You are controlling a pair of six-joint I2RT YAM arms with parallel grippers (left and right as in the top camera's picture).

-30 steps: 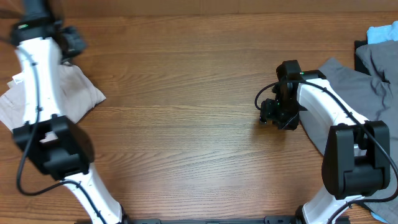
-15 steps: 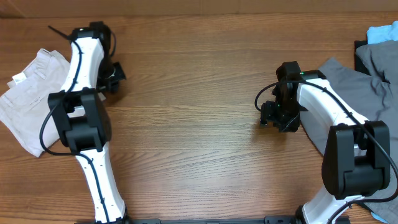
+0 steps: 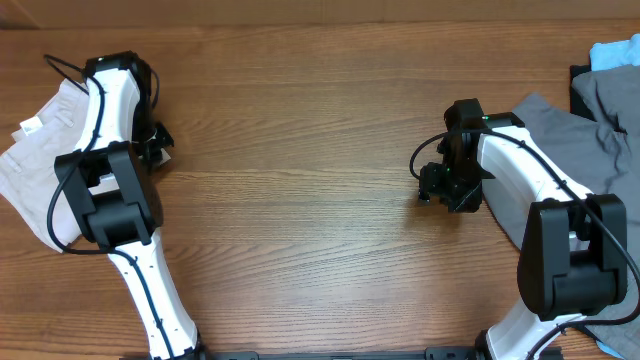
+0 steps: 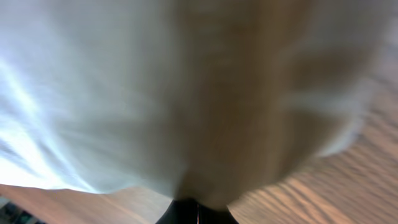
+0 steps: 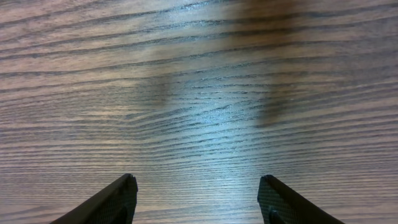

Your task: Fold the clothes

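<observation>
My left jaws pressed together on the cream shorts (image 4: 124, 93), my right jaws spread, wood-grain bench (image 5: 199, 93) showing between them

Left arm (image 3: 105, 100) retracted; shorts (image 3: 35, 170) right corner about where it was.

White arms (image 3: 520, 165) — black joints (image 3: 570, 255), claws (image 5: 198, 200)

The shorts (image 3: 30, 170) lie at the left edge of the table (image 3: 300, 230), their right side under the left arm (image 3: 105, 110). The right gripper (image 3: 440, 185) hangs over bare table, right of centre. A garment (image 3: 590, 130) lies at the right edge, partly beneath the right arm (image 3: 520, 165). A second garment (image 3: 615, 52) lies behind it, in the far right corner.
</observation>
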